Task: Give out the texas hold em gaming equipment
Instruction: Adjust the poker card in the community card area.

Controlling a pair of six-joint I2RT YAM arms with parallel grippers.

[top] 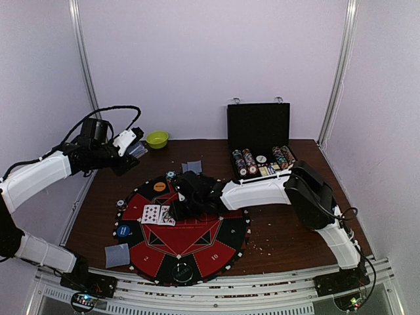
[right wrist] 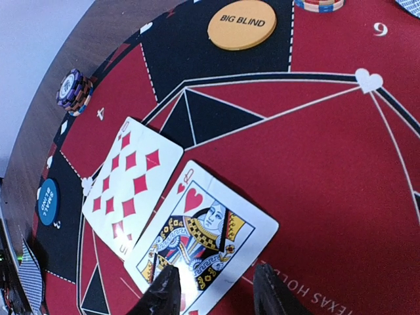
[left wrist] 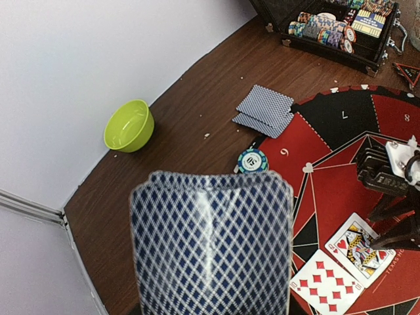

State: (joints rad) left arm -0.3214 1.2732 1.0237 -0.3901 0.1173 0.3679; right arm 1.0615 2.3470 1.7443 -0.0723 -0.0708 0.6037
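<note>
My left gripper (top: 131, 146) is raised over the table's far left and is shut on a deck of blue-diamond-backed cards (left wrist: 211, 244). The deck hides its fingers in the left wrist view. My right gripper (right wrist: 216, 295) is open, low over the round red-black poker mat (top: 197, 244). Its fingertips (right wrist: 164, 295) straddle the near end of a face-up queen of hearts (right wrist: 203, 233). A ten of diamonds (right wrist: 125, 184) lies beside the queen. On the mat are an orange BIG BLIND disc (right wrist: 241, 24), a blue SMALL BLIND disc (right wrist: 48, 201) and a chip stack (right wrist: 73, 88).
An open black case (top: 259, 128) with rows of chips stands at the back right. A green bowl (left wrist: 128, 125) sits by the back wall. Face-down cards lie beyond the mat (left wrist: 264, 109) and at its near left (top: 117, 254). A small stack of chips lies at the mat's far edge.
</note>
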